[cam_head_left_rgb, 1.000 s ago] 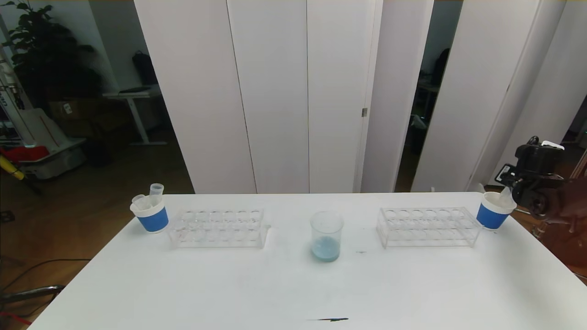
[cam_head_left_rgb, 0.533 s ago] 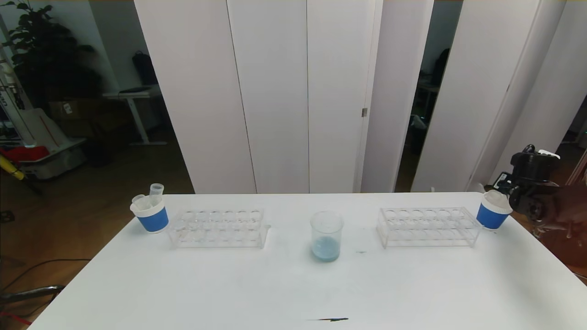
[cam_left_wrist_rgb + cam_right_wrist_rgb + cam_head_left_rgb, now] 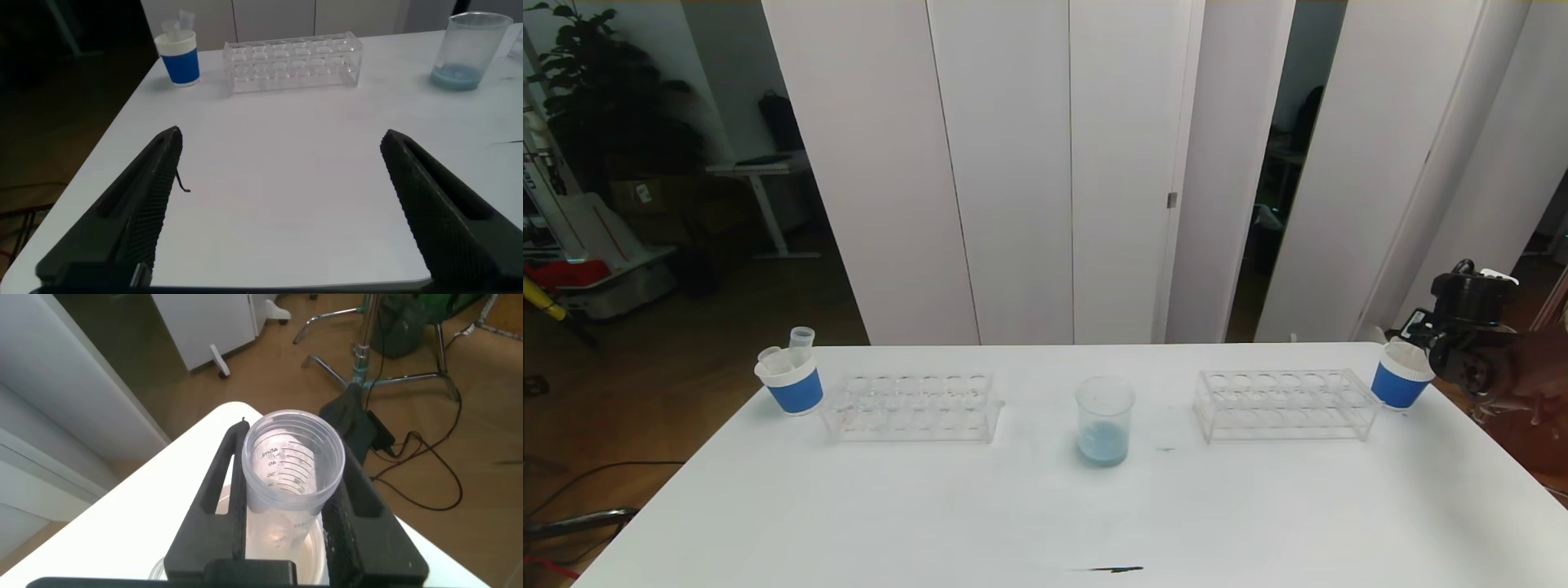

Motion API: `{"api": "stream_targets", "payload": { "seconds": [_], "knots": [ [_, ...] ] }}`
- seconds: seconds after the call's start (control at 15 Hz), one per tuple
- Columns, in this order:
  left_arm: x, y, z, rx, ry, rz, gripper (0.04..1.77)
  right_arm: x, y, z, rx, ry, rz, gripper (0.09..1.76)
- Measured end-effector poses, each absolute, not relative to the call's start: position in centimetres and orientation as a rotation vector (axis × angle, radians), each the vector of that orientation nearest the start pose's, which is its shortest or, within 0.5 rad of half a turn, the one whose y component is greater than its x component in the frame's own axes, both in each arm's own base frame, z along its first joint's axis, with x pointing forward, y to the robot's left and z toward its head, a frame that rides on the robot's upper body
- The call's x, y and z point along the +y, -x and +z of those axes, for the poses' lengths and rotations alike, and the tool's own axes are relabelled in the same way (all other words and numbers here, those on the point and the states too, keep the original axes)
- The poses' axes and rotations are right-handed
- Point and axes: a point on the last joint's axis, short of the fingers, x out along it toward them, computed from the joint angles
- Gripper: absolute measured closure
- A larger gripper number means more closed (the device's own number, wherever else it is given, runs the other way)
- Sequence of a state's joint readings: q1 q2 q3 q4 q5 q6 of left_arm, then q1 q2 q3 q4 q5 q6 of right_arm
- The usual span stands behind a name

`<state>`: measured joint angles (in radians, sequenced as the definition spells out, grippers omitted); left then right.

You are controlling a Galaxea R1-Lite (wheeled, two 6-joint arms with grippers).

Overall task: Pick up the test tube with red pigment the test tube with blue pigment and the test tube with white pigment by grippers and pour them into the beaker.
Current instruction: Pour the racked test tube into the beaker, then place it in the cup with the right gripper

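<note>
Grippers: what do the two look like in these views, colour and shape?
Both are black. The left gripper has two long, wedge-shaped fingers with finely ribbed inner faces. The right gripper has flat, straight black fingers; in the head view its wrist is a bulky black housing.

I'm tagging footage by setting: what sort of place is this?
Probably a mock chemistry bench set up in an office: clear plastic test-tube racks, a clear glass beaker with pale blue liquid, and white folding partition panels behind the white table.

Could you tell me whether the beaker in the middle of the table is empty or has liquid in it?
Not empty: the beaker stands upright with a shallow layer of pale blue liquid at its bottom, clear above.
</note>
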<state>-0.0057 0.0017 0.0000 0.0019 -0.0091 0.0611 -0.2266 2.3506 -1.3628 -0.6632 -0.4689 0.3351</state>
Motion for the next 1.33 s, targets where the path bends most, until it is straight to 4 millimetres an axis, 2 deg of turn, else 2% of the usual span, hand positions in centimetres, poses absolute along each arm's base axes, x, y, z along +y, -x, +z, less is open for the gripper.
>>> {"api": "stream_targets", "payload": {
  "seconds": [0.2, 0.27, 0.4, 0.47, 0.53, 0.8, 1.0, 1.13, 1.33],
  "knots": [
    [0.0, 2.3, 7.5, 0.003, -0.061, -0.015, 0.08, -11.5, -45.0, 7.5, 0.237, -0.275, -0.74, 1.22],
    [0.0, 2.3, 7.5, 0.003, -0.061, -0.015, 0.08, -11.5, -44.9, 7.5, 0.238, -0.274, -0.741, 1.03],
    [0.0, 2.3, 7.5, 0.003, -0.061, -0.015, 0.08, -11.5, -44.9, 7.7, 0.232, -0.273, -0.742, 0.37],
    [0.0, 2.3, 7.5, 0.003, -0.061, -0.015, 0.08, -11.5, -44.9, 7.9, 0.226, -0.274, -0.743, 0.15],
    [0.0, 2.3, 7.5, 0.003, -0.061, -0.015, 0.08, -11.6, -44.8, 8.2, 0.219, -0.274, -0.743, 0.1],
    [0.0, 2.3, 7.5, 0.003, -0.061, -0.015, 0.08, -11.9, -44.6, 9.6, 0.192, -0.275, -0.744, 0.1],
    [0.0, 2.3, 7.5, 0.003, -0.061, -0.015, 0.08, -11.9, -44.1, 11.4, 0.169, -0.273, -0.717, 0.1],
    [0.0, 2.3, 7.5, 0.003, -0.061, -0.015, 0.08, -11.9, -43.2, 13.2, 0.166, -0.267, -0.704, 0.1],
    [0.0, 2.3, 7.5, 0.003, -0.061, -0.015, 0.08, -11.2, -40.6, 17.6, 0.16, -0.277, -0.625, 0.1]
  ]
}}
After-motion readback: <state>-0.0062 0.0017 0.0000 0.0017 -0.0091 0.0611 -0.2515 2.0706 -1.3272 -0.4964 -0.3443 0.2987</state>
